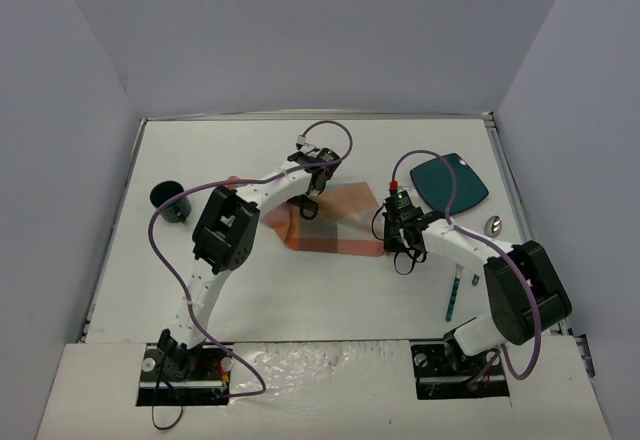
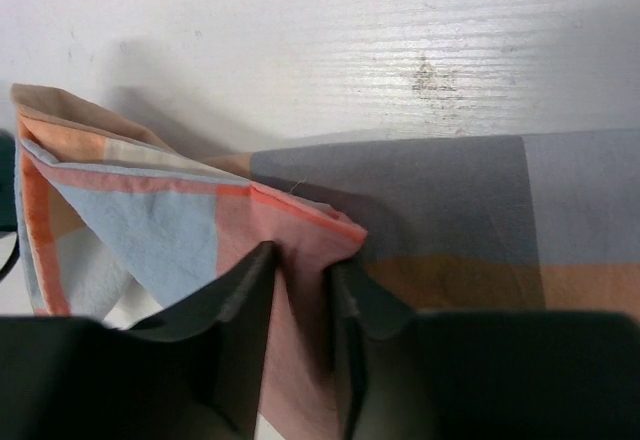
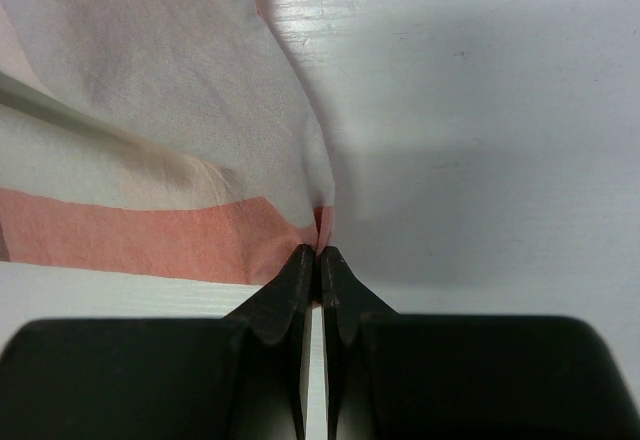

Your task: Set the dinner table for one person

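Note:
On the white dinner table (image 1: 300, 290) lies a plaid placemat (image 1: 330, 222), orange, blue and grey, rumpled and partly folded over. My left gripper (image 1: 310, 203) is at its far left part. In the left wrist view, the left gripper (image 2: 302, 260) is closing on a raised pink fold of the placemat (image 2: 180, 230), with cloth filling the gap. My right gripper (image 1: 392, 250) is at the cloth's right corner. The right wrist view shows the right gripper (image 3: 317, 255) shut on the placemat (image 3: 150, 160) at its orange edge, over the bare table (image 3: 480, 110).
A teal plate (image 1: 450, 182) sits at the back right and a dark cup (image 1: 170, 200) at the left. A spoon (image 1: 492, 225) lies near the right edge. A green-handled utensil (image 1: 452, 295) lies beside the right arm.

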